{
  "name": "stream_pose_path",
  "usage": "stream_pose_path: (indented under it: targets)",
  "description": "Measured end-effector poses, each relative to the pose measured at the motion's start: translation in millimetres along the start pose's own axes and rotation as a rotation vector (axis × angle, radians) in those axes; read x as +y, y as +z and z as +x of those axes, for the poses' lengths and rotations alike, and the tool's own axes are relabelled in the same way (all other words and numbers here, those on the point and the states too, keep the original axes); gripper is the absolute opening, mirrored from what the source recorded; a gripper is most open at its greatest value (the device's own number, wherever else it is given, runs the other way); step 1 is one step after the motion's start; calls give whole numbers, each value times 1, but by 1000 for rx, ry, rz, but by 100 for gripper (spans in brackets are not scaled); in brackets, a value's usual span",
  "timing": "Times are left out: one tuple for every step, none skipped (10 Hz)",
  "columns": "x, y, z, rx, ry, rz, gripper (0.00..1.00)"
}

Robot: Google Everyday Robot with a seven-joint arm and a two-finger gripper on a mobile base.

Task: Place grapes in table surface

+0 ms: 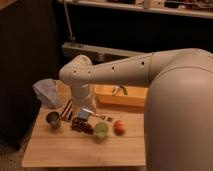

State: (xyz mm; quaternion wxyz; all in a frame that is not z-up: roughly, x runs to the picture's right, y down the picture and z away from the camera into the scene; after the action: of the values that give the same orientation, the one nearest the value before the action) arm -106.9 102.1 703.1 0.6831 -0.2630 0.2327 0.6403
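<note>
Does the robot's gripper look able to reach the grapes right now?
Probably yes. The gripper hangs behind the grapes, which lie on the table surface with nothing covering them. The green cup stands close beside them and might get bumped.

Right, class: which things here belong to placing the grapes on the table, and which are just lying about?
Job: grapes; table surface; gripper, behind the grapes.
Lying about: green cup, orange-red fruit, metal cup, yellow tub, blue bag.

Gripper fingers (83, 114) by grapes (81, 125) on table surface (75, 150)
</note>
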Motion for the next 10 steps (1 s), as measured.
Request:
stream_pose_path:
  targets:
    - [0,0,0,0,0,0,65]
    - [0,0,0,0,0,0,65]
    - [0,0,0,0,0,0,65]
    - [0,0,0,-4,-10,-5,65]
    - [2,-1,-2,-26,-56,-40,65]
    - [1,-2,-6,-53,-140,-96,65]
    - [-2,-3,-13,-80,-272,-192,65]
    - [0,-4,-16,-93,-344,-237,65]
    - [2,-8,-23,-126,-452,-307,65]
    - [-1,-11,-28,-154,-511,-347,65]
